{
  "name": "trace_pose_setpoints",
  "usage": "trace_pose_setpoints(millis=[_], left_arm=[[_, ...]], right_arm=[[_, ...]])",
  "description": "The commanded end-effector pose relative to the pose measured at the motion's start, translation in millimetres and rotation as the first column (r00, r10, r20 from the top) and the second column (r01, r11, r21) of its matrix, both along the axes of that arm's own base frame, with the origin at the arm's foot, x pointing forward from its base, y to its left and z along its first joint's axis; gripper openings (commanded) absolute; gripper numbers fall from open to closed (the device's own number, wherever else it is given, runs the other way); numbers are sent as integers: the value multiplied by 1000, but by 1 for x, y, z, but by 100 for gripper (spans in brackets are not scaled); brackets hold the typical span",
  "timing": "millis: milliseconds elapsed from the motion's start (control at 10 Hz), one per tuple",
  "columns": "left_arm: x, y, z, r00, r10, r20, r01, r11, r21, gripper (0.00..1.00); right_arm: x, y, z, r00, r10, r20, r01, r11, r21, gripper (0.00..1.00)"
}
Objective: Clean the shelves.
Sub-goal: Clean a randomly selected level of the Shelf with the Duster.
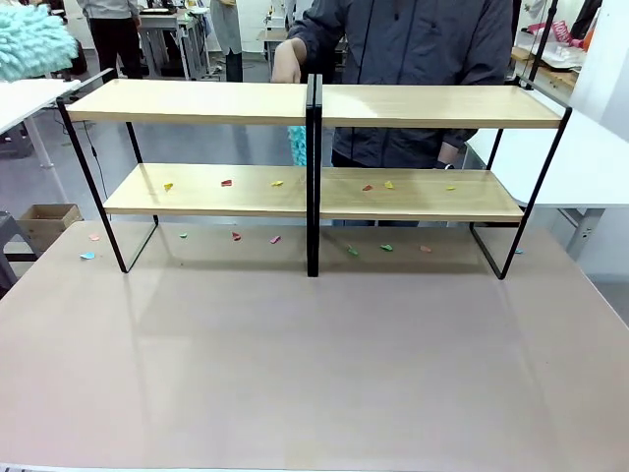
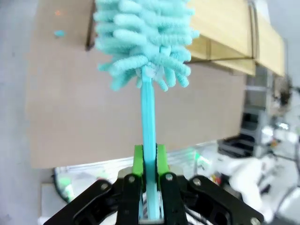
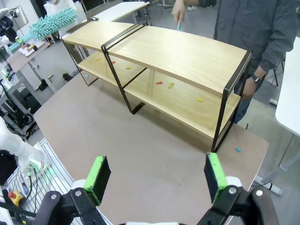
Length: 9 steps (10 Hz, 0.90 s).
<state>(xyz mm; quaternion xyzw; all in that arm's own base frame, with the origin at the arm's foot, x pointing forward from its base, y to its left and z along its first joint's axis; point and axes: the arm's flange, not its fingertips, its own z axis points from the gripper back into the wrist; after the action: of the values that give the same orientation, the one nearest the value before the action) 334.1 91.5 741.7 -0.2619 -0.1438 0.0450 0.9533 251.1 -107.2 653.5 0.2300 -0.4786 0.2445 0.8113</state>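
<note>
The shelves stand on the far half of the table, long axis running straight across from my left to my right, open front facing me, and the black centre divider splits them into two bays. My left tool is clamped on the thin handle of a teal duster, green pads pinching it from both sides, the fluffy head pointing away from the wrist. In the front view that head sits high at the far left, off the end of the rack and apart from it. My right tool hangs spread wide with nothing between its pads, looking down over the table at the right end of the rack. Coloured scraps lie scattered along the lower board in both bays, and more lie on the table beneath it. A person stands just behind the rack, one hand at the back edge of the top board near the divider. The right wrist view catches a thin teal stick in that hand, while the front view gives a teal fluffy patch behind the divider. A cardboard box sits on the floor at the left.
</note>
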Motion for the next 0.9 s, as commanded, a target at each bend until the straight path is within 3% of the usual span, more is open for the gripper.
trace_pose_setpoints(millis=[0, 100, 300, 400, 500, 600, 700, 800], left_arm=[[-29, 22, 14, 922, -363, 138, 376, 922, -89, 12], [-48, 34, 16, 817, -542, 198, 566, 819, -95, 12], [-92, 51, 12, 587, -735, 339, 789, 614, -36, 12], [-116, 62, 1, 449, -816, 364, 878, 479, -7, 12], [-131, 74, -13, 387, -860, 331, 909, 416, 16, 12], [-137, 87, -27, 417, -840, 348, 898, 439, -15, 12], [-139, 99, -38, 478, -809, 342, 866, 500, -29, 12], [-137, 67, -23, 447, -828, 339, 879, 477, 5, 12]], right_arm=[[1, 0, 1, 1000, 7, 4, -7, 1000, 6, 100], [1, 0, 1, 1000, 7, 4, -7, 1000, 6, 100], [1, 0, 1, 1000, 7, 4, -7, 1000, 6, 100], [1, 0, 1, 1000, 7, 4, -7, 1000, 6, 100], [1, 0, 1, 1000, 7, 4, -7, 1000, 6, 100], [1, 0, 1, 1000, 7, 4, -7, 1000, 6, 100], [1, 0, 1, 1000, 7, 4, -7, 1000, 6, 100], [1, 0, 1, 1000, 7, 4, -7, 1000, 6, 100]])
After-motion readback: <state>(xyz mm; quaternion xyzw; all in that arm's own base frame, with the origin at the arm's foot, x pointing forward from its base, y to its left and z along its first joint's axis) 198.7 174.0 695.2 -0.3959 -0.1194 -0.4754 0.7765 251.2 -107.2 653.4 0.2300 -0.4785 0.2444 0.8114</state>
